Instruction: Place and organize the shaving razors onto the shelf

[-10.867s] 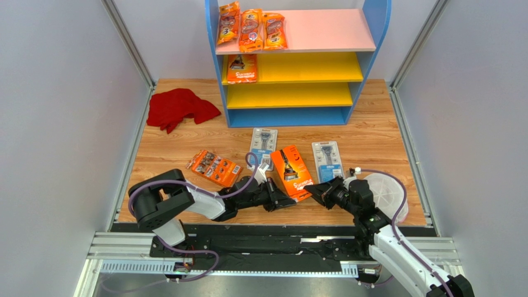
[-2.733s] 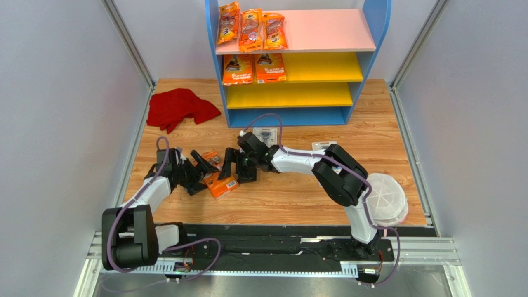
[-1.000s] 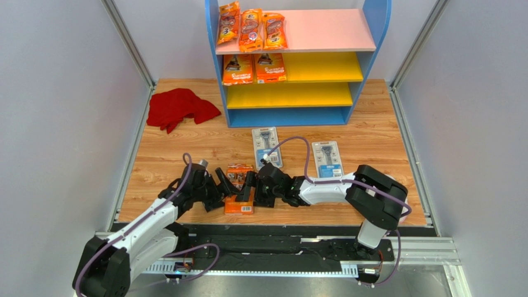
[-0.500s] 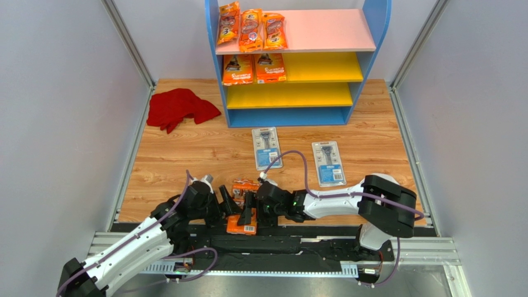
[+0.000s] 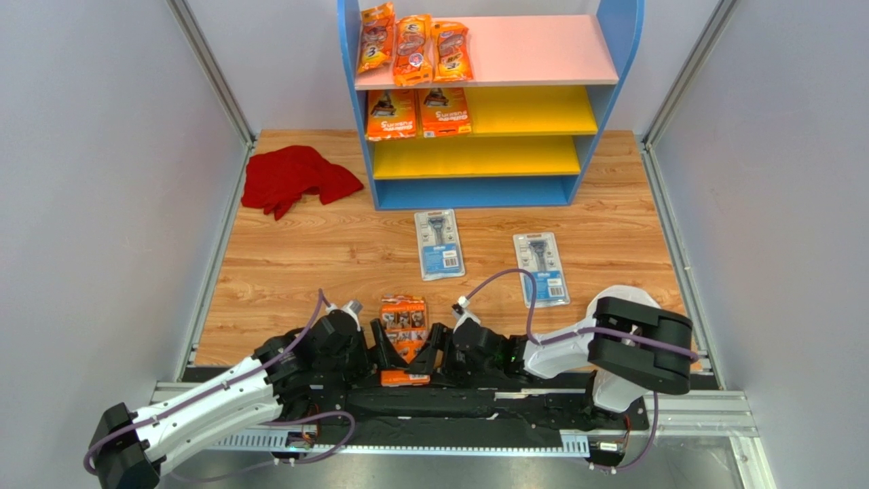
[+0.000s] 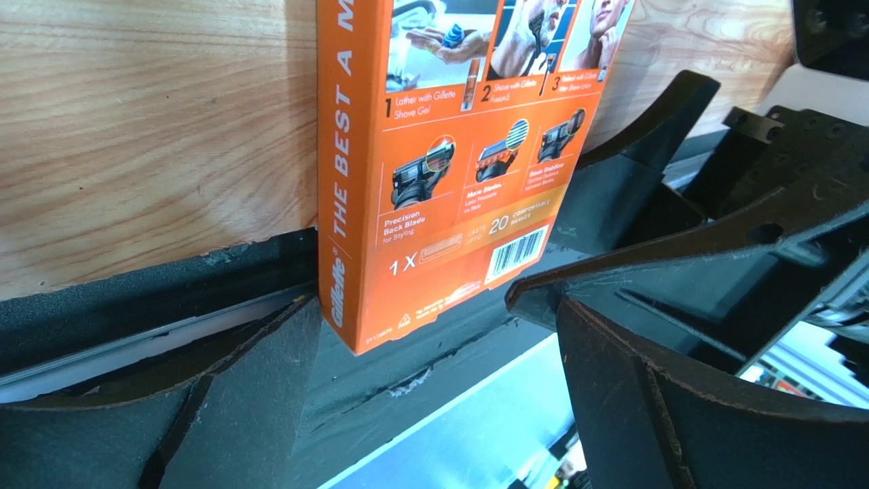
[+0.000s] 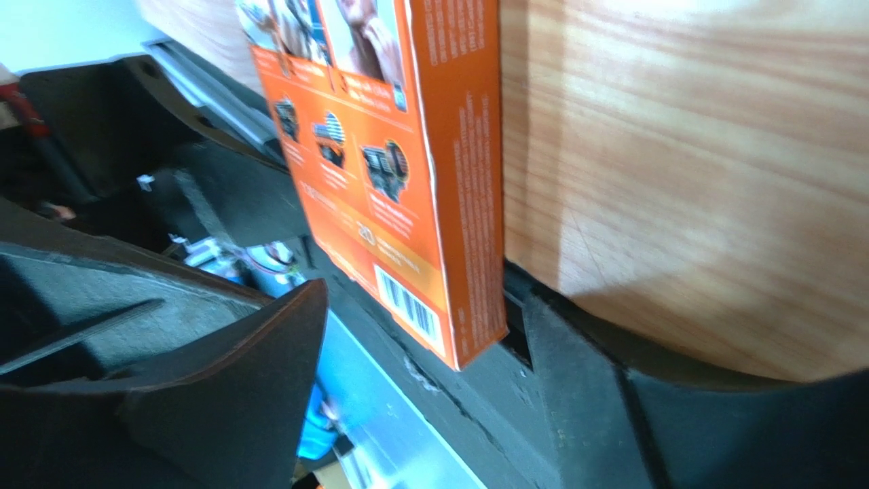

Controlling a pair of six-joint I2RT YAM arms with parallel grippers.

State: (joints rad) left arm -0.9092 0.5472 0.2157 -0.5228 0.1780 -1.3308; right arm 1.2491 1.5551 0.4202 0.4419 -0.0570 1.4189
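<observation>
While the razor box point(image 5: 405, 339) overhangs the table's point(image 5: 306, 275) near edge, nothing grips it.
The left pincer point(image 5: 381, 351) and right pincer point(image 5: 433, 351) gape beside it; one nudge could tip it off.

Bright, even; right wrist cam blurry.

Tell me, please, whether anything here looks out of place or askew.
Yes: the orange Gillette razor box lies at the near edge of the table, its barcode end overhanging the wood above the black rail, flanked by the left gripper and right gripper, both open. It could tip off.
</observation>
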